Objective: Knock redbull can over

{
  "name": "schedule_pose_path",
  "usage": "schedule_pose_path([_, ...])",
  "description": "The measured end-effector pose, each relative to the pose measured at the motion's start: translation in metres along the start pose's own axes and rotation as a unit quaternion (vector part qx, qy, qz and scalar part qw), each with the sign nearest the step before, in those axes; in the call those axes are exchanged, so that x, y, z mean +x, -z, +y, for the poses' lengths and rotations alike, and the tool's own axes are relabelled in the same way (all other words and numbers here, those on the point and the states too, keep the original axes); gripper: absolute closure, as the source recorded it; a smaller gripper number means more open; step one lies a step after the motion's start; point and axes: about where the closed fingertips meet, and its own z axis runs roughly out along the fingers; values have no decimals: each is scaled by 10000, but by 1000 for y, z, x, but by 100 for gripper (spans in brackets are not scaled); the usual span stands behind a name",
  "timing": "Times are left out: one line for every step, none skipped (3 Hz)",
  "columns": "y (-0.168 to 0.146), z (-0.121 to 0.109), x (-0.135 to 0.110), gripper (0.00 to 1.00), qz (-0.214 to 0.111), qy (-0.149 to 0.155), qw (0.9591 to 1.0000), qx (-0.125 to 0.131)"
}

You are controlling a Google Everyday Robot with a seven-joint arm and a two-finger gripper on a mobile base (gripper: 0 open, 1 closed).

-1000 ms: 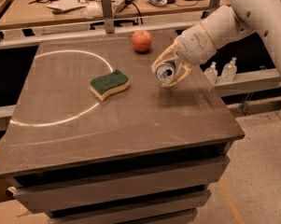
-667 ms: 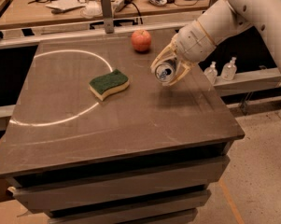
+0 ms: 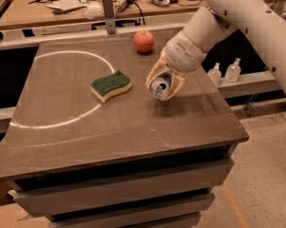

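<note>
The redbull can point(image 3: 160, 86) is silver and blue, tilted over with its shiny top facing the camera, just above the right middle of the brown table point(image 3: 109, 127). My gripper point(image 3: 164, 82) comes down from the upper right on the white arm, with one tan finger on each side of the can. It is opening and letting go of the tilted can. The lower end of the can is hidden behind its top and the fingers.
A red apple point(image 3: 143, 41) stands near the table's far edge, behind the gripper. A green and yellow sponge point(image 3: 111, 85) lies left of the can. A white arc point(image 3: 61, 122) is drawn on the table's left half. Two small bottles point(image 3: 225, 71) stand on a ledge to the right.
The gripper and the can have shifted a little to the left and toward the table's front. The apple and the sponge have not moved.
</note>
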Motion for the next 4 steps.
schedule_pose_path([-11,4,-4,54,24,-14,9998,-221])
schedule_pose_path([-16,7,-3,30,145,-88,9991,-388])
schedule_pose_path([-16,10,0,1,232,-172,9984,-491])
schedule_pose_path([-15,11,0,0,240,-204,9983,-498])
